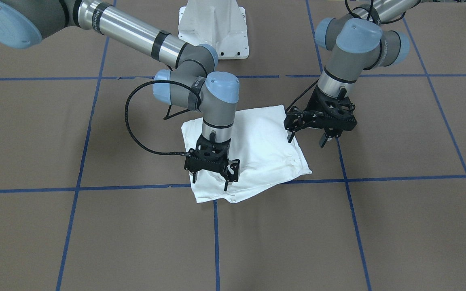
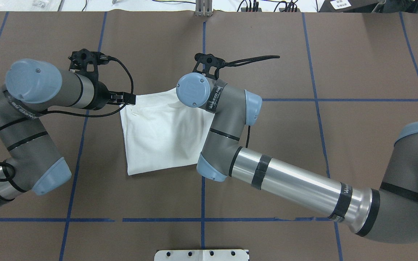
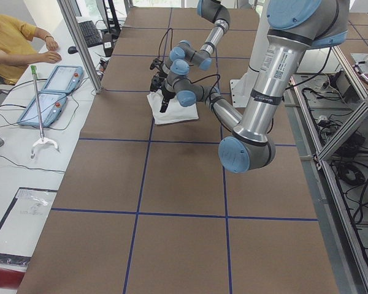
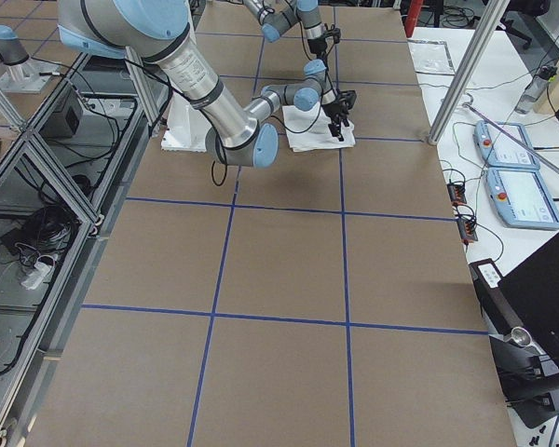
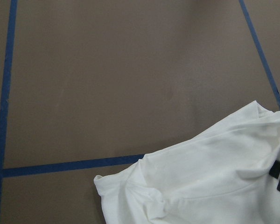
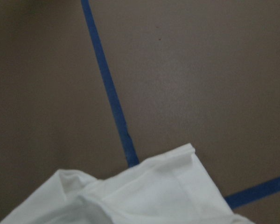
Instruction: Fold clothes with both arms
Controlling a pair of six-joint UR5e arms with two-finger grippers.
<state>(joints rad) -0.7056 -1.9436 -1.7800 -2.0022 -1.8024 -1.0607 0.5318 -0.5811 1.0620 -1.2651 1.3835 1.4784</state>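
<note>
Exterior front-facing view: the folded white T-shirt [image 1: 265, 141] lies near the middle of the table [image 1: 378, 226]. The right gripper [image 1: 210, 181] stands over the shirt's corner facing away from the robot, fingers spread, gripping nothing. The left gripper [image 1: 306, 139], also spread and empty, hangs just beside the opposite edge.

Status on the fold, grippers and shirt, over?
Left gripper open beside T-shirt edge. Right gripper open above its operator-side edge. T-shirt folded into rough square, neither gripper holding it. No obstacle seen nearby.
</note>
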